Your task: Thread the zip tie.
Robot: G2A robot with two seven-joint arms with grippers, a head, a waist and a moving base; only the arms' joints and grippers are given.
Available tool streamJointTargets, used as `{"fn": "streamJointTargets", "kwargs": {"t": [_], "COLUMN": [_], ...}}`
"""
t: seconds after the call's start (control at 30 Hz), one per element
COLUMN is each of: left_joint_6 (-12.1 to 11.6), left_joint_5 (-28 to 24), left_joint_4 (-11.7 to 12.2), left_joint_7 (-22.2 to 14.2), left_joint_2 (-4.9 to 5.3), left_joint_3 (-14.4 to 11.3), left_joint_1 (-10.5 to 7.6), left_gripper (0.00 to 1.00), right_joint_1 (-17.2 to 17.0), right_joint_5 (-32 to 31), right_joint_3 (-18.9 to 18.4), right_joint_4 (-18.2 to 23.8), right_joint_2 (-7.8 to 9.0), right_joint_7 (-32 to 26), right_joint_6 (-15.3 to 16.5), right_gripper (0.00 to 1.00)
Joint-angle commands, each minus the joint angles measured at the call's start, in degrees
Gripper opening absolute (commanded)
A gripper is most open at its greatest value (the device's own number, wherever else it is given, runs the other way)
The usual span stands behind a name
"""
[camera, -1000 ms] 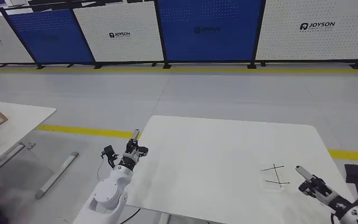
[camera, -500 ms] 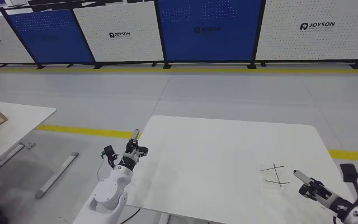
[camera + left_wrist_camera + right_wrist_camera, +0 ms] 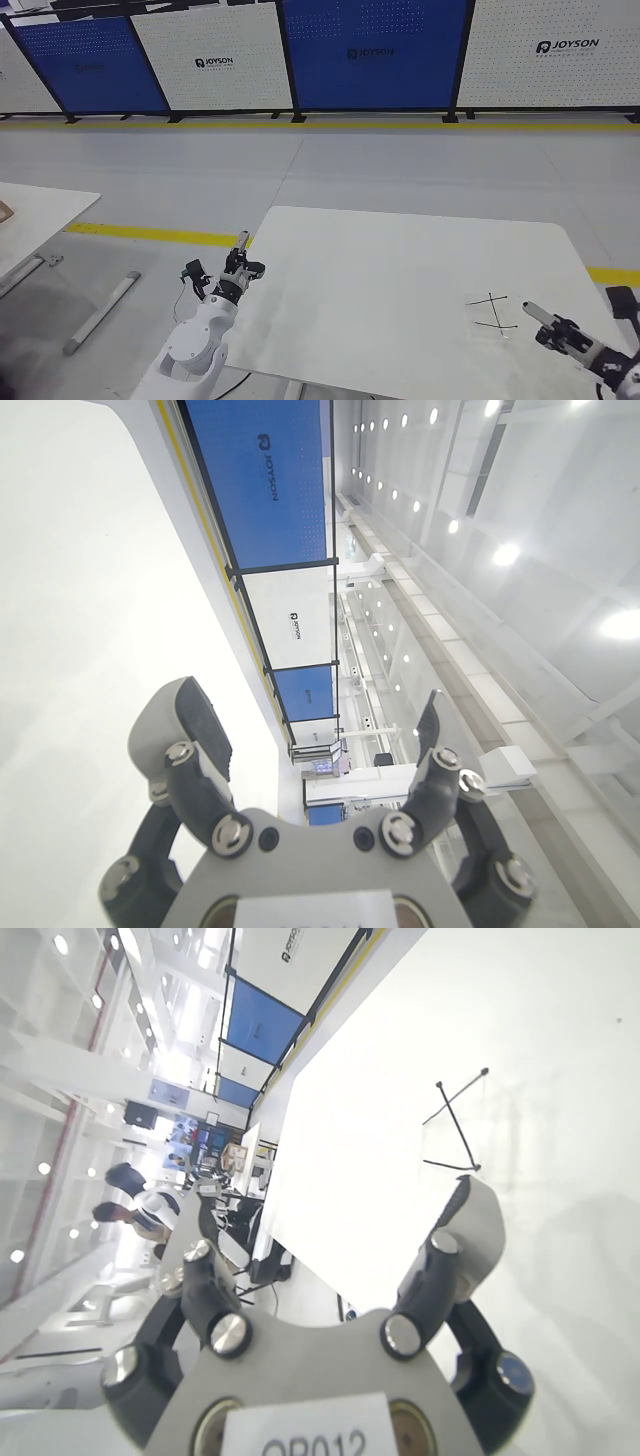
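Thin black zip ties (image 3: 490, 299) lie crossed on the smooth white table (image 3: 400, 270) at 4 o'clock. The right gripper (image 3: 330, 1188), grey metal with ribbed black pads, gapes empty just beside them, moved slightly toward 8 o'clock since a second ago. The left gripper (image 3: 312, 695), spread and empty, sits unchanged at 8 o'clock

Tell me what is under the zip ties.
The zip ties lie on the white table, three of them, one crossing the other two. A faint outline around them may be a clear sheet beneath; that cannot be told.
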State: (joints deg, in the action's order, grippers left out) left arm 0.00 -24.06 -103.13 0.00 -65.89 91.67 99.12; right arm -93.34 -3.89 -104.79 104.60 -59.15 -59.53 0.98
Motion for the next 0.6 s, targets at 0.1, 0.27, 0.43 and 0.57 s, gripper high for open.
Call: {"fn": "streamJointTargets", "kwargs": {"t": [0.1,0.27,0.43,0.57], "left_joint_6": [0.0,0.0,0.0,0.0], "left_joint_5": [0.0,0.0,0.0,0.0], "left_joint_4": [0.0,0.0,0.0,0.0], "left_joint_7": [0.0,0.0,0.0,0.0], "left_joint_2": [0.0,0.0,0.0,0.0], "left_joint_3": [0.0,0.0,0.0,0.0], "left_joint_1": [0.0,0.0,0.0,0.0], "left_gripper": [1.0,1.0,1.0,1.0], "right_joint_1": [7.4,9.0,9.0,9.0], "right_joint_5": [-3.1,-4.4,-4.4,-4.4], "right_joint_3": [1.5,2.6,2.6,2.6], "right_joint_4": [-3.9,-5.4,-5.4,-5.4], "right_joint_2": [1.51,1.9,1.9,1.9], "right_joint_7": [-20.1,-20.1,-20.1,-20.1], "right_joint_6": [-1.2,-2.7,-2.7,-2.7], "right_gripper": [1.0,1.0,1.0,1.0]}}
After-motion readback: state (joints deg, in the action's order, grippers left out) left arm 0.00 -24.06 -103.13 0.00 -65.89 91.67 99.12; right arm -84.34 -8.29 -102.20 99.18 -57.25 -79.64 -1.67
